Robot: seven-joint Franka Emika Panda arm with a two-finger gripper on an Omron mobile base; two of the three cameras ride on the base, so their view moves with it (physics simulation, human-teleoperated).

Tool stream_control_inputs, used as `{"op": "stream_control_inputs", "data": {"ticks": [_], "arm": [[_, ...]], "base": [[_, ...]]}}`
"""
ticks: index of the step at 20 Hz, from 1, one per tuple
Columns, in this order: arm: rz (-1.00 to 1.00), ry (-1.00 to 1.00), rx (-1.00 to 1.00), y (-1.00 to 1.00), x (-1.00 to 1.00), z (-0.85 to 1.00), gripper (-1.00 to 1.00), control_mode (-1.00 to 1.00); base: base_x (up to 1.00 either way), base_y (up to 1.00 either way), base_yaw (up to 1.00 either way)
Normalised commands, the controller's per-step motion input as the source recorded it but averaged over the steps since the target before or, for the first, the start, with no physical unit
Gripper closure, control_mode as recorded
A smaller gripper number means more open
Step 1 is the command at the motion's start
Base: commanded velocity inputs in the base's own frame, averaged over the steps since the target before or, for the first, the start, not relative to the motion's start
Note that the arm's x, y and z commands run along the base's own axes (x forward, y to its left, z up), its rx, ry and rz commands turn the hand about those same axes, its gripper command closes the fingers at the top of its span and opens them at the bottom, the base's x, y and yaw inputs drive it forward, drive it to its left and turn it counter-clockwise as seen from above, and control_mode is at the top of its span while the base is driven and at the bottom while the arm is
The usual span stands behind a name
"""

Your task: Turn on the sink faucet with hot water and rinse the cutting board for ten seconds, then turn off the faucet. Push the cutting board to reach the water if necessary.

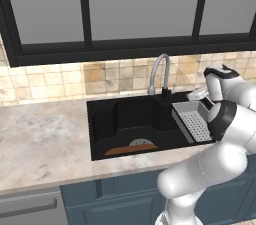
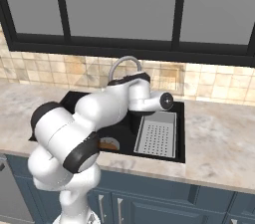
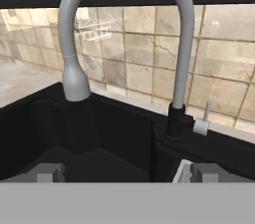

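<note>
The grey gooseneck sink faucet (image 1: pixel 160 71) (image 3: pixel 179 44) rises behind the black sink (image 1: pixel 105 119), and its spout curves over to the left in the hand view. Its small lever handle (image 3: pixel 201 126) sticks out right of the dark base (image 3: pixel 175 121). No water shows at the spout. The orange-brown cutting board (image 1: pixel 131 150) lies flat at the basin's front, and a sliver of the cutting board (image 2: pixel 108 144) shows past my arm. My gripper (image 3: pixel 127 173) (image 1: pixel 193 96) hangs open and empty just right of the faucet, facing its base, with its fingertips (image 3: pixel 47 172) wide apart.
A grey perforated strainer tray (image 1: pixel 192 124) (image 2: pixel 157 136) fills the sink's right part, under my hand. A tiled backsplash (image 3: pixel 134 54) and dark window frame stand behind the faucet. Marble counter (image 1: pixel 45 139) runs to both sides.
</note>
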Motion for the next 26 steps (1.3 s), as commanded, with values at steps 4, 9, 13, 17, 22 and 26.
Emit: {"op": "stream_control_inputs", "data": {"ticks": [4,9,13,17,22,26], "arm": [[0.0,0.0,0.0,0.0,0.16,-0.03,-1.0,-1.0],[0.0,0.0,0.01,-0.04,0.16,-0.09,-1.0,-1.0],[0.0,0.0,0.0,0.0,0.24,-0.08,-1.0,-1.0],[0.0,0.0,0.0,0.0,0.31,-0.06,-1.0,-1.0],[0.0,0.0,0.01,0.0,0.32,-0.02,-1.0,-1.0],[0.0,0.0,0.02,0.0,0.24,-0.03,-1.0,-1.0]], "base": [[0.0,0.0,0.0],[0.0,0.0,0.0],[0.0,0.0,0.0],[0.0,0.0,0.0],[0.0,0.0,0.0],[0.0,0.0,0.0]]}}
